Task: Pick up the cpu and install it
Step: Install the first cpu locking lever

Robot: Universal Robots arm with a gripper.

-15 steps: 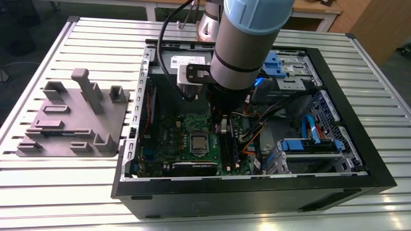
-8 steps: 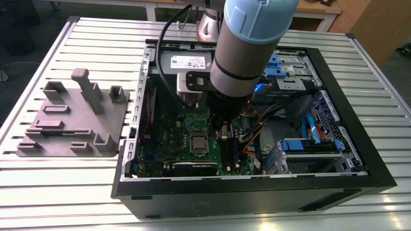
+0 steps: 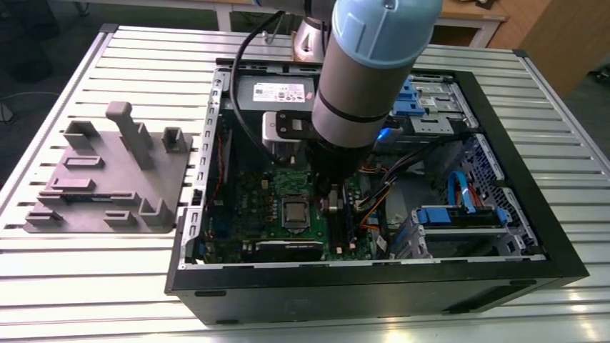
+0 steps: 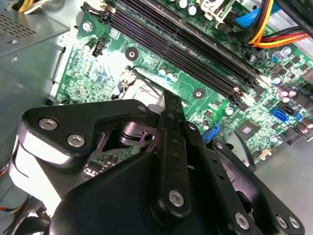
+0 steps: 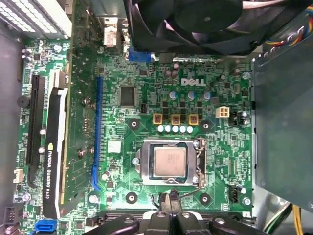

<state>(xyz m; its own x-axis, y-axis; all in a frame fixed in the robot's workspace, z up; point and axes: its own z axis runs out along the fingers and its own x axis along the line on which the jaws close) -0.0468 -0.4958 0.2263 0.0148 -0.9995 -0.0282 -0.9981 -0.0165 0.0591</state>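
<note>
The cpu (image 5: 169, 162) is a small silver-grey square lying flat inside the silver socket frame (image 5: 143, 161) on the green motherboard (image 5: 146, 98) of the open computer case (image 3: 362, 286). In the exterior view the cpu (image 3: 296, 212) sits just to the left of my gripper (image 3: 329, 204), which hangs low over the board. My gripper (image 5: 171, 198) is beside the socket's edge, apart from the chip, with its black fingers (image 4: 168, 105) pressed together and nothing between them. In the second wrist view the gripper body hides the socket.
A grey fixture plate (image 3: 105, 186) with upright posts lies on the slatted table at the exterior view's left. Inside the case are a power supply (image 3: 271, 89), a graphics card (image 5: 54, 147), a black fan (image 5: 195, 24), memory slots (image 4: 195, 54), loose cables (image 3: 458, 186) and blue drive brackets (image 3: 458, 214).
</note>
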